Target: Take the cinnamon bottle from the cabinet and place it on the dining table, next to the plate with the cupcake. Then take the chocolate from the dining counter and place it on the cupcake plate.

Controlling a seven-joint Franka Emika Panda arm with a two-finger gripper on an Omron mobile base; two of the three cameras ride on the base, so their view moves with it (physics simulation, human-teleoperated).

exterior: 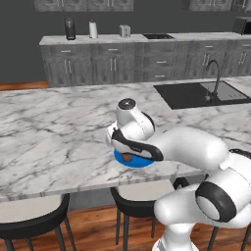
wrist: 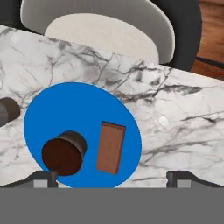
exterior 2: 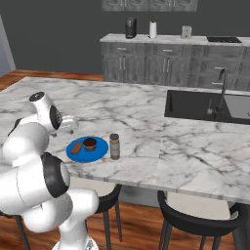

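From my end the fingers (wrist: pixel 112 178) stand wide apart w/ nothing between them, two small dark tips at the bottom of the hand view, hovering over the plate (wrist: pixel 65 113). Plate is a flat, round, glossy bright-blue disc on the surface (exterior 2: pixel 146 122), a white marble-look top w/ grey veins, near its front edge. The chocolate (wrist: pixel 110 147) lies flat on the plate, a thin brown rectangle w/ crisp edges, just beside the cupcake (wrist: pixel 64 153), which is a squat dark-brown cylinder in a ridged-looking wrapper; can't tell if the two touch. In the right base view the cinnamon bottle (exterior 2: pixel 114 146) stands upright on the marble just beside the plate's rim, on the sink side: small brown cylinder, dark cap, pale bands. Sink basin (exterior 2: pixel 205 105) is a dark matte rectangle set into the surface, w/ a thin curved faucet (exterior 2: pixel 222 90). Black stool (wrist: pixel 113 26) w/ pale rounded seat pad sits below the surface edge.
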